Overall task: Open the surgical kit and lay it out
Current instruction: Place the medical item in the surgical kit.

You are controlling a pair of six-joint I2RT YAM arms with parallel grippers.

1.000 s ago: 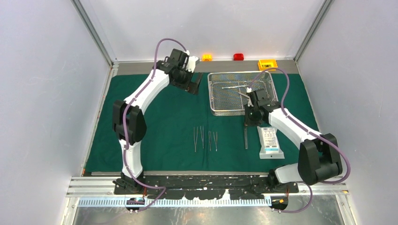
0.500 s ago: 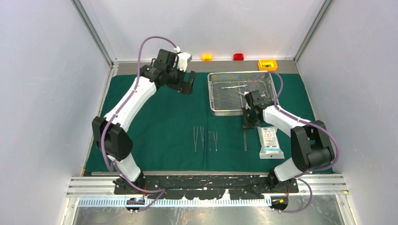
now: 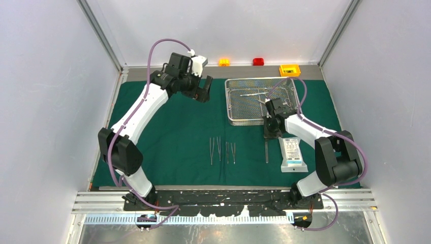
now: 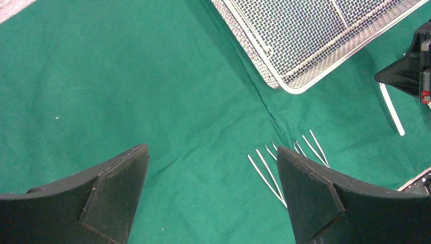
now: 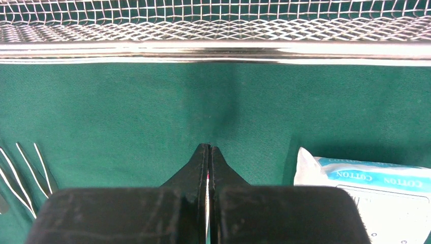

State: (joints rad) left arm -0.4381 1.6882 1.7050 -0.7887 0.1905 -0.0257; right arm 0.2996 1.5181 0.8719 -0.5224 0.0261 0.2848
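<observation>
- The dark green drape lay unfolded and flat over most of the tabletop, with faint creases in the left wrist view.
- The wire-mesh tray sat on the far right part of the drape, with a couple of slim silver tools lying inside it.
- Near the middle of the drape, on the near side of the tray, four pairs of tweezers lay side by side, running from near to far.
- To the right of them lay a single slim silver forceps, parallel to the tweezers.
- The flat white pouch rested just right of the forceps, printed side up.
- The right gripper was closed, fingers pressed together, its tips over the far end of the forceps, just in front of the tray's near rim. Whether it pinched the forceps could not be told.
- The left gripper hung above bare drape to the left of the tray, jaws spread wide with nothing between them.
- Beyond the drape's far edge stood an orange block, a red block and a yellow box.
</observation>
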